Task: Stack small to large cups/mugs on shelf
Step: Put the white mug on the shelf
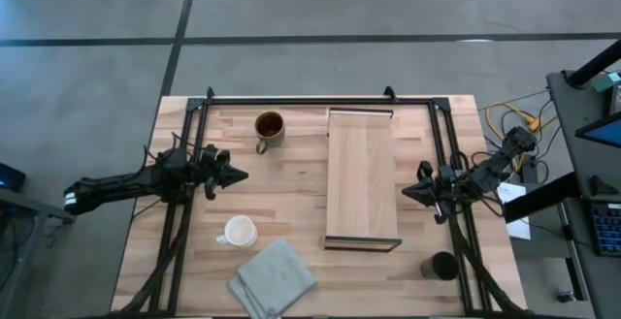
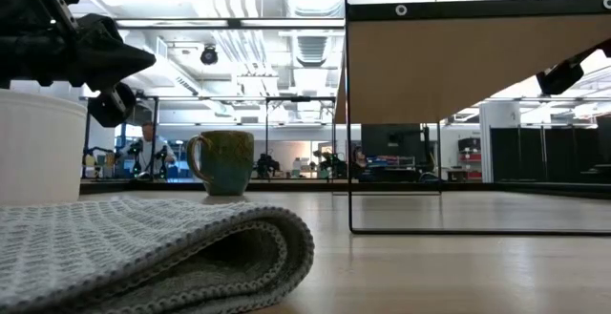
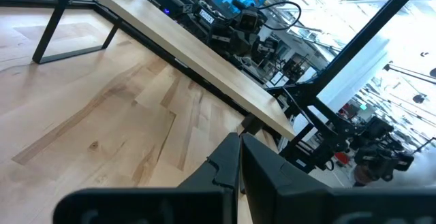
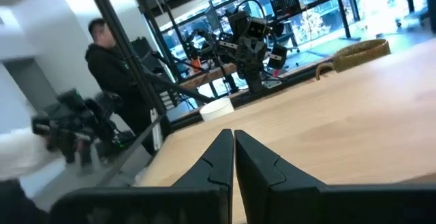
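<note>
The light-wood shelf (image 1: 361,178) stands right of the table's centre on its dark end frames. The olive-brown mug (image 1: 269,128) stands on the table at the far side, left of the shelf; it also shows in the low view (image 2: 224,161). The white mug (image 1: 240,232) stands near the front left, beside the grey cloth. The dark handleless cup (image 1: 443,266) stands at the front right. My left gripper (image 1: 238,175) is shut and empty, between the two mugs, pointing toward the shelf. My right gripper (image 1: 406,193) is shut and empty at the shelf's right edge.
A folded grey cloth (image 1: 274,278) lies at the table's front edge. A dark metal frame (image 1: 320,98) runs round the table's far edge and sides. A person (image 4: 112,60) stands in the room beyond the table. Bare tabletop (image 1: 291,188) lies between the left gripper and the shelf.
</note>
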`<control>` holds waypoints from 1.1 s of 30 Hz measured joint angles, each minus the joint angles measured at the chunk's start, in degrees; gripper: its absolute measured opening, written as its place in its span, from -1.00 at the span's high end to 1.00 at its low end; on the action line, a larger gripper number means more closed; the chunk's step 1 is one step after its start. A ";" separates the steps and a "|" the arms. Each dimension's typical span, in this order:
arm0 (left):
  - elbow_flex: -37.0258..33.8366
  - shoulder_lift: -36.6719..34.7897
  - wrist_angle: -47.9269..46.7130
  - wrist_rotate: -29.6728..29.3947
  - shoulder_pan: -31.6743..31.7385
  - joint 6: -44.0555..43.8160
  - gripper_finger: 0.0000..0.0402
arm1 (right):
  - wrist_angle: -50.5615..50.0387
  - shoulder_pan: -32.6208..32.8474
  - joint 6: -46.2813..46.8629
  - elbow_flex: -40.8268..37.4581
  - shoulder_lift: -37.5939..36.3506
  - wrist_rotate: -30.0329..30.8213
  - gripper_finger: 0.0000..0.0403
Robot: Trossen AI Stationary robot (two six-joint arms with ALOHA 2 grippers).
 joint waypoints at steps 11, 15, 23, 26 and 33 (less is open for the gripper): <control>0.81 0.04 0.49 -9.96 -0.04 -0.53 1.00 | 10.16 0.00 13.42 -0.03 1.66 3.90 0.96; 5.28 1.01 0.20 -4.42 -0.26 0.60 1.00 | 24.35 0.00 4.49 -0.04 5.80 7.16 0.96; 30.13 11.09 -33.16 -1.08 -0.62 7.17 1.00 | 26.18 0.00 -4.99 10.44 19.95 7.55 0.96; 40.97 18.57 -50.50 -0.32 -0.99 7.26 1.00 | 19.89 0.00 -5.30 17.51 26.22 7.57 0.96; 55.84 33.09 -67.16 1.89 -1.68 9.17 1.00 | 4.07 0.02 -6.09 33.80 39.73 7.54 0.96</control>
